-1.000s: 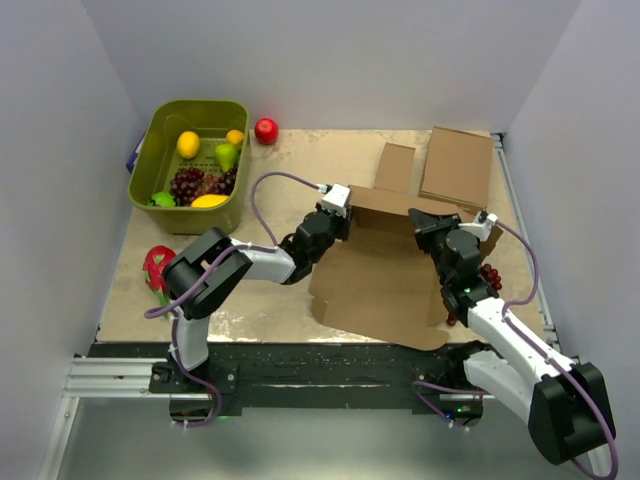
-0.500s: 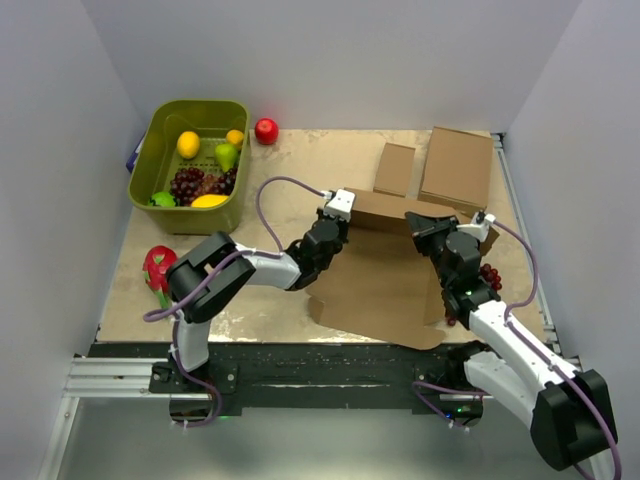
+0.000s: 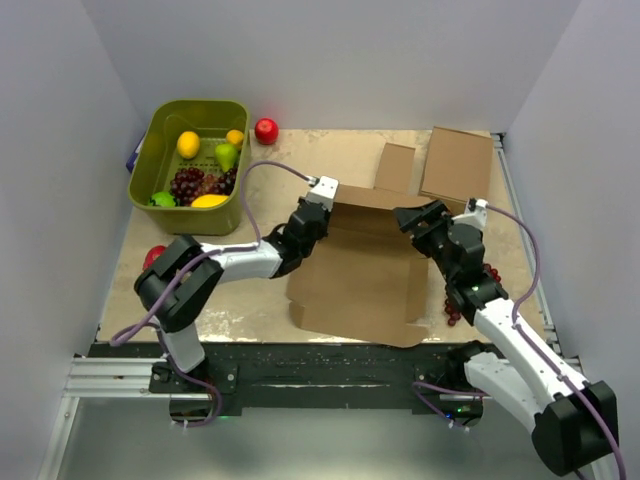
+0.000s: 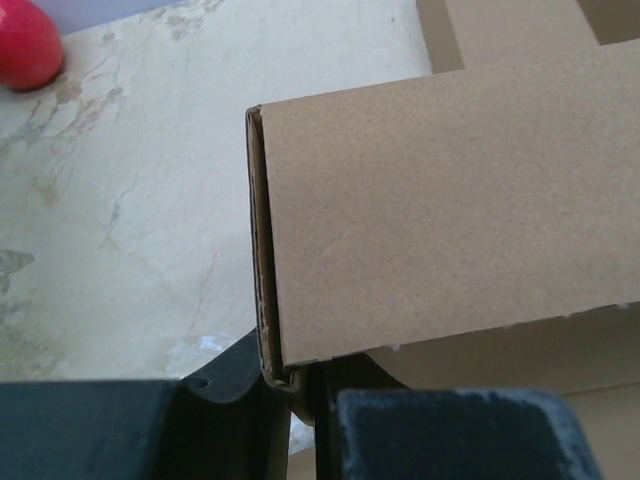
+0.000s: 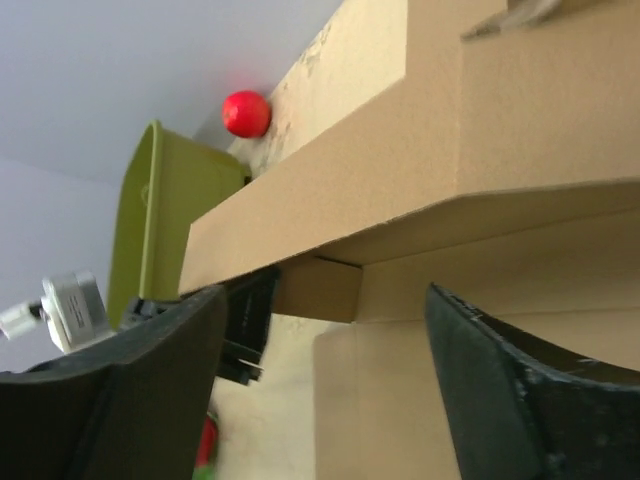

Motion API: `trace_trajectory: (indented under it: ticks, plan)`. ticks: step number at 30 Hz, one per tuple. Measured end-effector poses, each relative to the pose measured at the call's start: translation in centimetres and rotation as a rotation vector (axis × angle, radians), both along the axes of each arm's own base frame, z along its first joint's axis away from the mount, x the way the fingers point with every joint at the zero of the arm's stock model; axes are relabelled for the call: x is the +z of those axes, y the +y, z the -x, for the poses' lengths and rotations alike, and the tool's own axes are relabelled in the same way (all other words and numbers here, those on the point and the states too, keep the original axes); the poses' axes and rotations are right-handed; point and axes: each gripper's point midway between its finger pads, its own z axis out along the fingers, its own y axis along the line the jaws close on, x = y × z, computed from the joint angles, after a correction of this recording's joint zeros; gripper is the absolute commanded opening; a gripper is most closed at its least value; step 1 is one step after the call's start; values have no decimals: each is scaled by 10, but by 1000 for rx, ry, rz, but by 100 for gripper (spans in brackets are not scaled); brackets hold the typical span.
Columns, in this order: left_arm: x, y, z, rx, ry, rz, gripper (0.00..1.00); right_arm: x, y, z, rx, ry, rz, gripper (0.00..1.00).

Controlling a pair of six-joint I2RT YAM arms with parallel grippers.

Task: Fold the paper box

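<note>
Right gripper (image 5: 325,300) just opened wide; paper box (image 3: 360,270) far wall is held pinched by left gripper (image 4: 292,388) alone, fold not yet locked.

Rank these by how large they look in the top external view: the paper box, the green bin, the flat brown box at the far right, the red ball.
1. paper box, partly covered by the arms
2. green bin
3. flat brown box
4. red ball

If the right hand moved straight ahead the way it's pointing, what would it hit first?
Probably the paper box: its raised, folded-over wall directly faces the open right hand. How near it is, the wrist view doesn't make clear.
</note>
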Motion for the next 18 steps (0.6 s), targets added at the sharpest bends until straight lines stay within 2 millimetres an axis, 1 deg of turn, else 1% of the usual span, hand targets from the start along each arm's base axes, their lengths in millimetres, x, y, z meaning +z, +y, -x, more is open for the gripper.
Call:
trace_trajectory:
  ticks: [2,3,6,7,9,12,15,18]
  plan:
    - [2,13,-2,0,36,-3,0,16,2,2,36,-24,51,91]
    - [4,18,0,-10,61,-3,0,25,1,4,48,-36,86,92]
    - [4,41,-3,2,108,-2,0,49,-2,7,70,-75,177,93]
    - [3,49,-1,3,129,-6,0,55,-4,8,77,-81,212,93]
    - [1,63,2,4,171,-15,0,61,-9,12,84,-71,279,93]
    - [2,78,7,5,211,-19,0,56,-16,19,99,-40,361,93]
    - [1,93,11,8,241,-17,0,37,-24,31,122,31,450,93]
    - [-3,103,15,12,266,-16,0,19,-32,38,134,100,515,98]
